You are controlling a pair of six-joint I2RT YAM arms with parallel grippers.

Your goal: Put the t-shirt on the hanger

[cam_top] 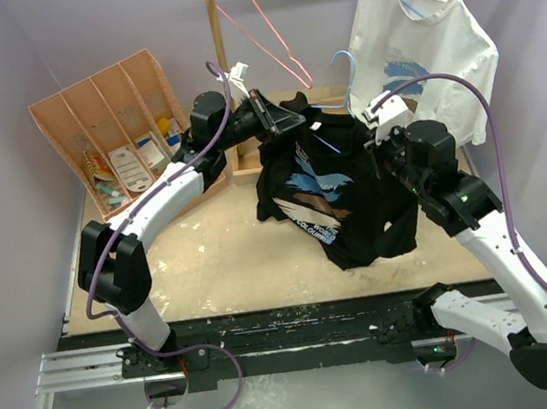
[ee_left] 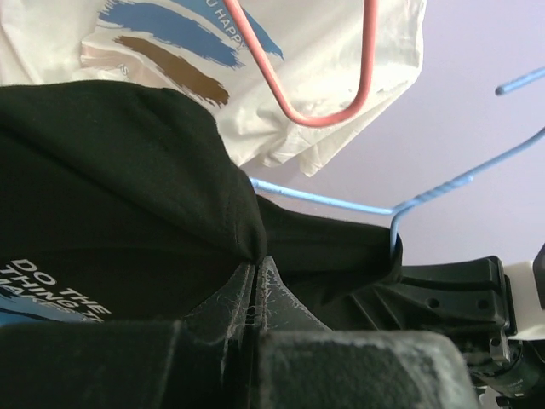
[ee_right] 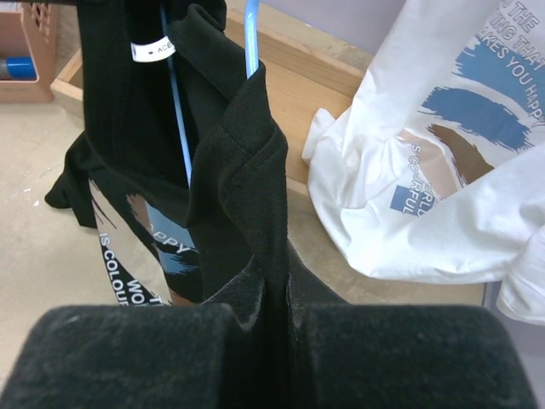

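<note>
Black cloth is what both tools have hold of. At left, the left gripper point(ee_left: 257, 260) has its fingers pressed together on a fold of the black short-sleeved t-shirt with the blue graphic point(cam_top: 338, 196), which hangs above mid-table between the arms. Through its neck runs the thin light-blue wire hanger point(ee_left: 324, 198). To the right, the right gripper point(ee_right: 274, 315) pinches another black fold just beside the wire. To my eye, each arm should draw its fold outward and down over a wire end, keeping the hook free and clear of the white printed t-shirt point(cam_top: 423, 38) at far right.
</note>
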